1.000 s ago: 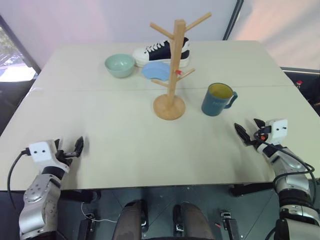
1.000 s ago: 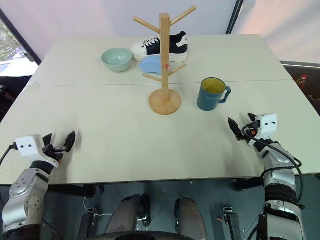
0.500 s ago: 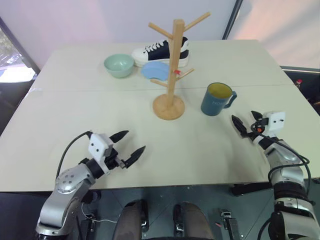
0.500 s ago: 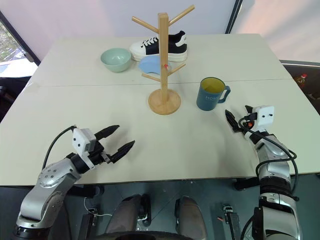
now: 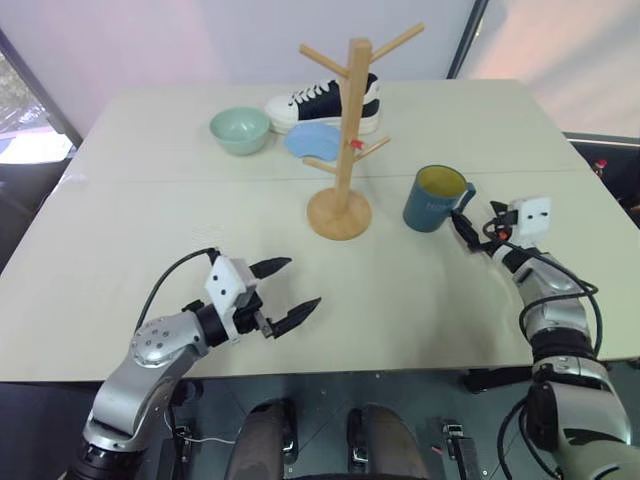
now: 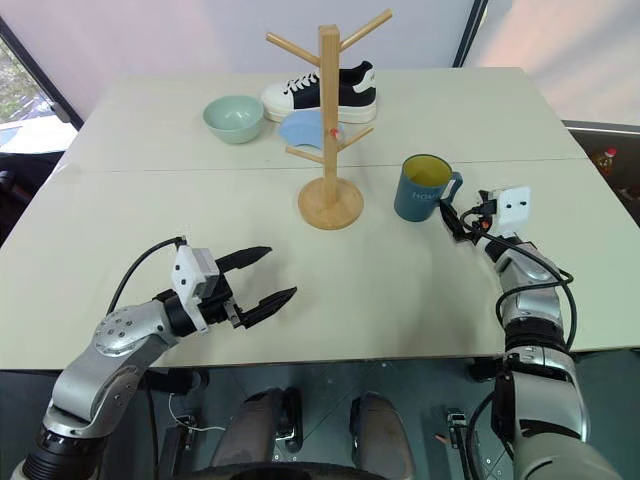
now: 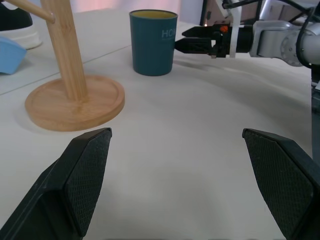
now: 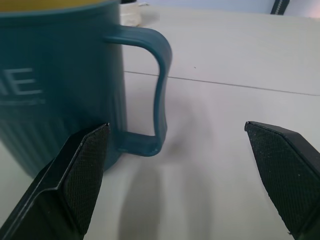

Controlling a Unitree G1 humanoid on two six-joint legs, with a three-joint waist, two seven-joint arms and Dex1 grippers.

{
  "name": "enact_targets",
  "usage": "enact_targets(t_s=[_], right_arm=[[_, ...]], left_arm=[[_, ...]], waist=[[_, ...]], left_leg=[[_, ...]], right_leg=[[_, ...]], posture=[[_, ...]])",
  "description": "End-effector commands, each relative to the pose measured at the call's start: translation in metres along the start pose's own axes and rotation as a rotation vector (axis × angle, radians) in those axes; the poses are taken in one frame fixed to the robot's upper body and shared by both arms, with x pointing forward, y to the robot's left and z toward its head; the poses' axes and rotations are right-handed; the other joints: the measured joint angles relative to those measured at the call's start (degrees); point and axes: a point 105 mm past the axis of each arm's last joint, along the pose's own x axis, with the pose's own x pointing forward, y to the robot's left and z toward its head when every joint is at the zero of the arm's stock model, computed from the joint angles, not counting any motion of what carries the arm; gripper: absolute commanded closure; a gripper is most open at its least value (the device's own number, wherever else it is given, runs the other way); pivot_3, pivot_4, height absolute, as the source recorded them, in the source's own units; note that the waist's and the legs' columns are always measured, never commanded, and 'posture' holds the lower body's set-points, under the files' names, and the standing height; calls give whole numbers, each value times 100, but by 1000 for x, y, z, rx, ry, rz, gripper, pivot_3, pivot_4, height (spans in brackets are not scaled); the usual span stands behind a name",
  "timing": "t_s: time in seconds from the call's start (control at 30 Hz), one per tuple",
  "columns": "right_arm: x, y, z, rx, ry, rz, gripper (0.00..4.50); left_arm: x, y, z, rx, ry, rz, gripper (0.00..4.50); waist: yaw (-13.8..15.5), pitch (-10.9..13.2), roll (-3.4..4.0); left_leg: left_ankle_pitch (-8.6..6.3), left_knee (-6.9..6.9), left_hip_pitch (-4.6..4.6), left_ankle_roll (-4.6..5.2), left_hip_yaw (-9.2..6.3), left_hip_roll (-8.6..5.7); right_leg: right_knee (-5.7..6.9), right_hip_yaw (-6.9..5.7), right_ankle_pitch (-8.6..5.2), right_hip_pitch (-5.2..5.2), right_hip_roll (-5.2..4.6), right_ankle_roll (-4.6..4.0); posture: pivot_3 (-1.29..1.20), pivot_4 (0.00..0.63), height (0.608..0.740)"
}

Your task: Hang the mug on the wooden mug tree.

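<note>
My left gripper (image 5: 283, 296) hovers with fingers spread over the bare tabletop (image 5: 150, 220), the wooden mug tree (image 5: 344, 130) stands mid-table, and beside the mug (image 5: 434, 198) my right gripper (image 5: 466, 226), fingers spread, should straddle the handle squarely before pinching.

Pale letters "HO" (rest hidden) on the mug (image 7: 153, 42); wrist view shows "ME"

Lab-like test space, pale table (image 5: 200, 230) with a few objects, plain backdrop, cabled floor
</note>
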Motion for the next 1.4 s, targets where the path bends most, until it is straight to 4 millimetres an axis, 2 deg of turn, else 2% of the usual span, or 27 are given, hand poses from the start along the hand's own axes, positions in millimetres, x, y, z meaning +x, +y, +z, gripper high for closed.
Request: enact_targets(t_s=[0.03,0.4,0.5,0.57,0.67,0.73,0.9,0.97,1.1,1.23,1.4], right_arm=[[9,0,14,-16,-46,-1,23],[22,8,7,1,0,43,23],[25,11,9,20,-13,56,895],[26,13,10,25,-19,68,1847],[27,16,11,34,-25,84,3548],[27,17,11,40,-27,94,4467],[25,22,13,24,-49,131,4467],[22,29,24,-113,-73,197,4467],[7,57,55,-404,-142,362,4467],[-20,107,106,-592,-241,575,4467],[-32,143,143,-762,-239,600,4467]], left_arm=[[2,-5,12,38,-32,-23,0],[3,-3,15,53,-31,-19,0],[3,-1,14,53,-29,-16,0],[3,-2,13,53,-27,-15,0],[3,-2,12,55,-26,-10,0],[2,-2,12,55,-25,-8,0],[-1,-2,10,57,-22,7,0],[-5,4,8,64,-20,39,0],[-15,19,8,90,-17,108,0],[-25,38,14,123,-29,160,0],[-29,51,25,163,-37,161,0]], waist=[[0,0,0],[-7,0,0],[-7,0,0],[-13,0,0],[-12,0,0],[-6,0,0],[-9,0,0],[-1,0,0],[3,7,12],[-4,14,22],[7,14,20]], left_leg=[[0,1,0,0,0,0],[2,4,0,-1,0,2],[4,5,0,-2,0,2],[5,4,0,-3,0,2],[11,4,0,-14,0,2],[12,4,0,-15,0,2],[8,4,0,-8,0,2],[8,3,0,-8,0,2],[4,0,-1,-2,0,3],[3,-1,-2,-3,-1,5],[-4,-1,-1,-19,-6,11]], right_leg=[[0,0,0,0,1,0],[2,0,0,1,5,0],[3,0,0,1,6,0],[3,0,0,1,6,0],[3,1,0,1,6,0],[3,0,0,1,7,0],[3,1,0,2,6,0],[3,1,0,1,6,0],[2,1,0,-2,3,1],[4,1,0,-6,4,1],[2,0,0,-9,5,-1]], posture=[[0,150,730],[0,150,730],[0,150,730],[0,150,730],[0,150,730],[0,150,730],[0,150,730],[0,150,730],[0,150,730],[0,150,730],[0,150,730]])
